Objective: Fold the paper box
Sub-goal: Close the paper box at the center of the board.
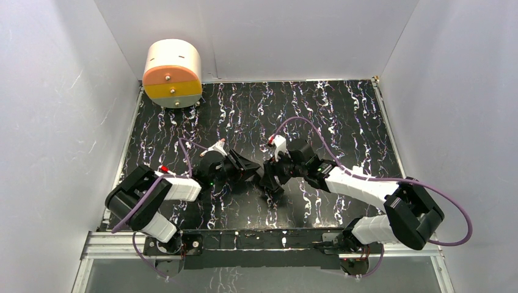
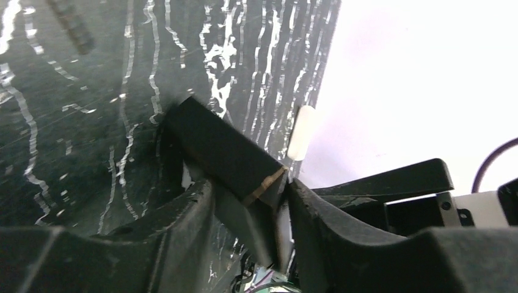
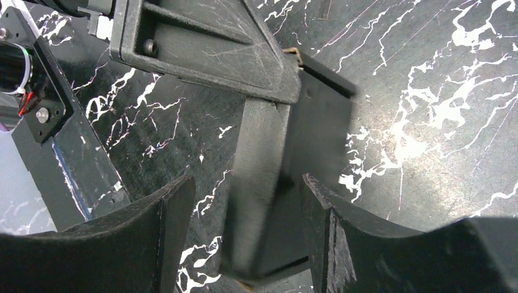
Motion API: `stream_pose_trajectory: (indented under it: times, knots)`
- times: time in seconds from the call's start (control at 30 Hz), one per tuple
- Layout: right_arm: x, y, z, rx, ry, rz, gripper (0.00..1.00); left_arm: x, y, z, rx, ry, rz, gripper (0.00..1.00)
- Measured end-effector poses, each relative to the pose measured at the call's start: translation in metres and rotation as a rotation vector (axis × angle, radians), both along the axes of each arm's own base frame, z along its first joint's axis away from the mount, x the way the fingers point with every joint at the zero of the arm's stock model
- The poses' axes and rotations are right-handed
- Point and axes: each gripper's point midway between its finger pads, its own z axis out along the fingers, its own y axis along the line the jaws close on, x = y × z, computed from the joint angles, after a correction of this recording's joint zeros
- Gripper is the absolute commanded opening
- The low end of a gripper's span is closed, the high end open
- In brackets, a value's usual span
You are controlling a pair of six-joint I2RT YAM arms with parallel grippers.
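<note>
The paper box (image 3: 262,152) is a small matte black card box held above the marbled table between both grippers. In the left wrist view, the paper box (image 2: 220,143) runs back between the fingers of my left gripper (image 2: 250,189), which are shut on its near end. My right gripper (image 3: 245,183) stands open around the other end: its right finger (image 3: 324,226) is against the card and a gap shows at its left finger (image 3: 174,226). From above, my left gripper (image 1: 249,166) and right gripper (image 1: 269,180) meet at the table's middle, and the box is hard to make out.
A round cream container (image 1: 173,73) with an orange and yellow face stands at the back left corner. White walls close in the table on three sides. A metal rail (image 1: 262,241) with the arm bases runs along the near edge.
</note>
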Motion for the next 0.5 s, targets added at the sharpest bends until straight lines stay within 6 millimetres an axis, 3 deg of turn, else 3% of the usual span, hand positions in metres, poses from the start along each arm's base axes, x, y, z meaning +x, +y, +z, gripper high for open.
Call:
stream_pose_trajectory:
  times: [0.1,0.2,0.3,0.4,0.5]
  knots:
    - [0.001,0.001,0.001,0.006,0.000,-0.003,0.69,0.003,-0.005,0.002,-0.030,-0.013,-0.007,0.25]
    - [0.003,0.002,0.003,0.026,0.005,-0.020,0.69,0.004,-0.008,-0.006,-0.037,0.002,-0.012,0.20]
    - [0.007,-0.002,0.001,0.037,0.026,-0.051,0.75,0.003,-0.009,-0.006,-0.047,0.001,-0.018,0.23]
    - [0.016,-0.013,-0.002,0.043,0.051,-0.118,0.91,0.004,-0.009,-0.005,-0.044,-0.006,-0.021,0.24]
    - [0.022,-0.022,-0.003,0.034,0.058,-0.180,0.97,0.003,-0.009,-0.006,-0.039,-0.013,-0.026,0.37]
